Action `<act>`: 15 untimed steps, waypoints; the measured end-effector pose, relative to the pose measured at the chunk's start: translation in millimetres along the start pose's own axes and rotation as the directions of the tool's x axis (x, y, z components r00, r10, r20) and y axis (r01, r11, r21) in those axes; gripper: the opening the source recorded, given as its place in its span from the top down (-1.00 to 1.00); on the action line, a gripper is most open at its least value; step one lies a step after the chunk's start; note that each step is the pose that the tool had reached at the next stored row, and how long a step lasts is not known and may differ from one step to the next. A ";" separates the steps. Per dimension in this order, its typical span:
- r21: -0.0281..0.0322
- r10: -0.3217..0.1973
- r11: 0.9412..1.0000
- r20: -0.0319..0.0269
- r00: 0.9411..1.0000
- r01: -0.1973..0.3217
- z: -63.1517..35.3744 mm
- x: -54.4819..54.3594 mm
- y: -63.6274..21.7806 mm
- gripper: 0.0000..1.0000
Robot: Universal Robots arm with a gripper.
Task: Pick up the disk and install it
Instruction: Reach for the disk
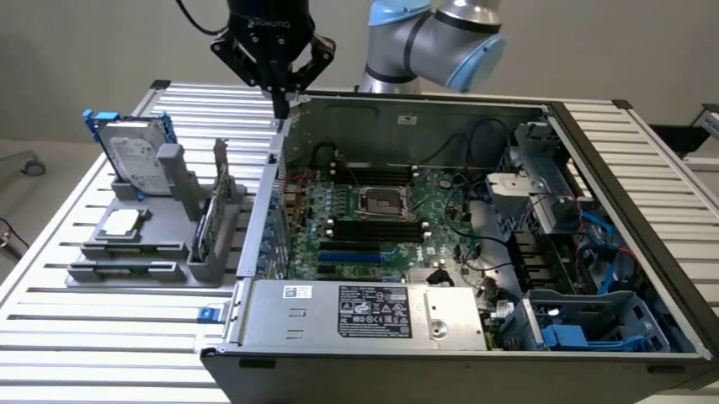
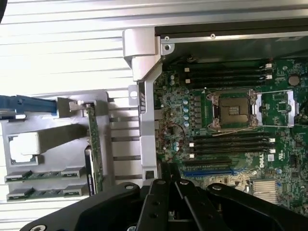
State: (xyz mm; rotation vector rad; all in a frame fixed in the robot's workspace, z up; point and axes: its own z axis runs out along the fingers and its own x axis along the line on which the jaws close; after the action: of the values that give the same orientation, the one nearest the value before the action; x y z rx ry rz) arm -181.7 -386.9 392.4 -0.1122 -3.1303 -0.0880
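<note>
The disk [image 1: 135, 156] is a silver-grey drive with a white label in a blue carrier. It stands upright at the back of a grey fixture [image 1: 135, 269], on the exterior view's left. In the wrist view its blue carrier edge [image 2: 26, 104] shows from above. My gripper [image 1: 279, 103] hangs shut and holds nothing, above the open computer case's back corner nearest the fixture. It is well apart from the disk, toward the exterior view's right. In the wrist view the shut gripper [image 2: 168, 169] points down over the case wall beside the motherboard [image 2: 231, 125].
The fixture also holds a small silver chip [image 1: 121, 220] and upright cards [image 1: 214, 215]. The open case [image 1: 584, 143] holds the motherboard [image 1: 371, 210], a power supply [image 1: 359, 313] and blue caddies in a bay [image 1: 595, 330]. All rest on a slatted metal table [image 1: 101, 337].
</note>
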 end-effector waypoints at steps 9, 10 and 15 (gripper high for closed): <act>-0.008 0.001 1.000 -0.027 1.000 -0.001 0.6 29.5 3.6 0.79; -0.009 0.001 1.000 -0.030 1.000 -0.002 0.7 32.7 4.1 0.79; -0.014 0.002 1.000 -0.044 0.999 -0.003 1.1 48.7 6.4 0.79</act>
State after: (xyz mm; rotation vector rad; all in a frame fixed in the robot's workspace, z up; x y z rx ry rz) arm -229.8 -377.0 392.2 -0.1123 -3.0862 -0.1103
